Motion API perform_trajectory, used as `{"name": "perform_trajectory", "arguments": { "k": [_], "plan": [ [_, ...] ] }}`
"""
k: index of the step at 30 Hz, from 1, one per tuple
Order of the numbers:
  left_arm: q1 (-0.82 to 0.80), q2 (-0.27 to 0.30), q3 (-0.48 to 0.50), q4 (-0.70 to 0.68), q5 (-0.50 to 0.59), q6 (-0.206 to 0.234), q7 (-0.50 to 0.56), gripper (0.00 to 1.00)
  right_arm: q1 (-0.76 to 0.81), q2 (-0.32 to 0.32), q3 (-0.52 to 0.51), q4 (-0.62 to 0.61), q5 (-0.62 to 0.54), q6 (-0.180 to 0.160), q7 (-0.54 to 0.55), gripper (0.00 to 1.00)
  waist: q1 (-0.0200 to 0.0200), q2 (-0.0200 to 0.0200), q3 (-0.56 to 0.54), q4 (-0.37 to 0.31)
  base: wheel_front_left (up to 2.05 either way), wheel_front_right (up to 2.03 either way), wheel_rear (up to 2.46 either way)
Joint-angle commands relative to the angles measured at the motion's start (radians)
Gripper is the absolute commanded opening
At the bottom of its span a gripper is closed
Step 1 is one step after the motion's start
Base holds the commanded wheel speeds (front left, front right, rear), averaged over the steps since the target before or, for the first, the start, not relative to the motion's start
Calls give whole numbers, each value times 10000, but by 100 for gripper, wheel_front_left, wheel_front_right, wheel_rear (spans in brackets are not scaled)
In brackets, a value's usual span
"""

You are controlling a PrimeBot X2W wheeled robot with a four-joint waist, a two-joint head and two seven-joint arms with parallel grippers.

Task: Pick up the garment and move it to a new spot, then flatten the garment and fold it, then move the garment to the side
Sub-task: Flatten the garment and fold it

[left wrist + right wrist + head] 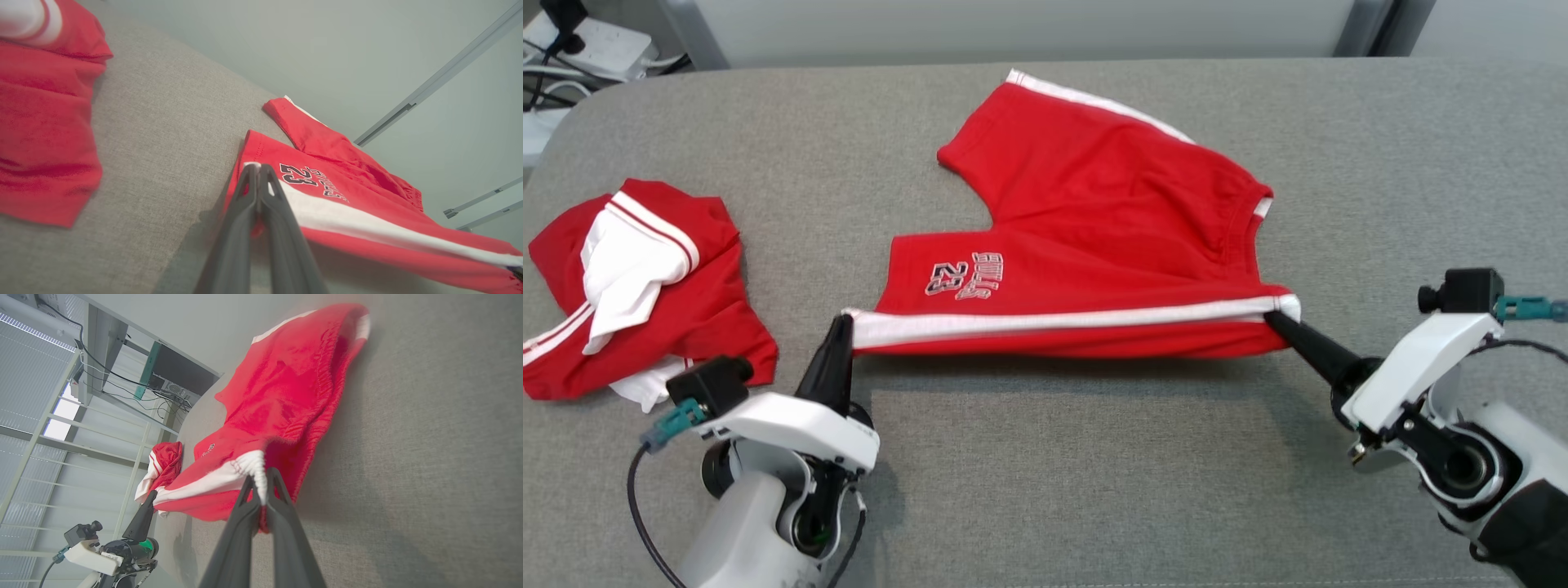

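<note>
Holding the red shorts [1094, 212] by their near edge, I have my left gripper [843, 327] pinched tight on the hem corner of one leg and my right gripper [1278, 317] pinched tight on the corner of the waistband [1252, 237]. Each has cloth clamped between its fingers, with no gap in either wrist view. The white stripe [1062, 320] runs taut between my two grips. That edge hangs lifted just off the grey padded surface [1094, 474], with a shadow beneath it, while the far leg and the rest of the cloth lie on the surface beyond. I judge the pick-up as done, and the carrying or spreading as the step in hand; whether this is the new spot I cannot tell. Flattening looks partly achieved: the two legs lie open and the printed number [947, 279] faces up, yet the cloth near the waistband is puckered. No fold is made yet, since both legs show side by side, as far as I can see. What is left for me is laying the near edge down smooth, folding, and then shifting the shorts aside. A second red-and-white garment [645, 286] lies crumpled well off to my left, apart from my work.
</note>
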State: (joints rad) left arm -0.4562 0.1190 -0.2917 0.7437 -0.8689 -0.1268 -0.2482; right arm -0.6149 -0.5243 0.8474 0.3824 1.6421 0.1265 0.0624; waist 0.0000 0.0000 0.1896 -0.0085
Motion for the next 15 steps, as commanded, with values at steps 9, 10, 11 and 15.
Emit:
{"name": "perform_trajectory", "arguments": {
  "k": [9, 10, 11, 15],
  "plan": [
    [597, 119, 621, 110, 597, -38, -134, 69, 754, -167, 326, -262, -776, 42, -48, 100, 0, 0, -225, -126, 0, 0, 0],
    [650, 104, 688, 151, 721, -38, -135, 100, 771, -210, 319, -267, -834, 42, -132, 100, 0, 0, -236, -128, 0, 0, 0],
    [695, 106, 765, 213, 884, -38, -135, 100, 783, -270, 292, -275, -889, 42, -246, 100, 0, 0, -253, -120, 0, 0, 0],
    [826, 99, 1442, 100, 1706, -38, -135, 100, 783, -552, 157, -243, -1218, 42, -924, 100, 0, 0, -374, -81, 0, 0, 0]
  ]
}}
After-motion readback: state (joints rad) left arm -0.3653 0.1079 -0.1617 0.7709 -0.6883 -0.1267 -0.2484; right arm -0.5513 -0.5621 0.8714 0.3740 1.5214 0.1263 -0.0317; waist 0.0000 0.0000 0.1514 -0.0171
